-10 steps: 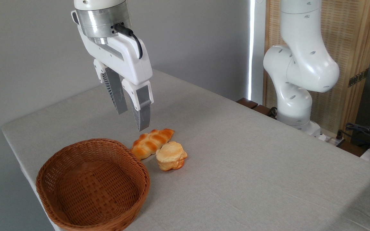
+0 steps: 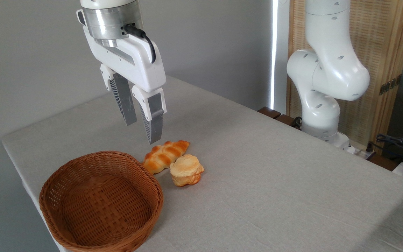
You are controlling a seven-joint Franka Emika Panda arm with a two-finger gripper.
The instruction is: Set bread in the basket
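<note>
The tool point(image 2: 141, 132) hangs in the air above the counter point(image 2: 275, 168), its two grey ribbed fingers point(image 2: 152, 122) pointing down and tilted a little to the right. The fingers stand parted with a clear gap between them, and nothing is held in that gap. The nearer fingertip sits just above the left side of the braided loaf point(image 2: 165, 156) as seen from here, though it is apart from it, not touching. A black cable loops out of the silver wrist collar above the white tool body.

Below, the braided loaf lies slantwise on the grey cloth, orange-brown and glossy. Pressed up against its right flank is the bread point(image 2: 186, 170), a lumpy little bun with a pale cream top and a darker orange base, resting on the counter and outside the basket. The basket point(image 2: 65, 175) sits just to the left of both, brown wicker with a thick braided rim; its rim comes very near the loaf's lower end, and its inside holds nothing.

Off to the right, the arm's white base point(image 2: 322, 115) stands at the far edge of the counter, in front of a slatted wooden screen point(image 2: 383, 63). Some dark cables point(image 2: 394, 141) lie at the right edge.
</note>
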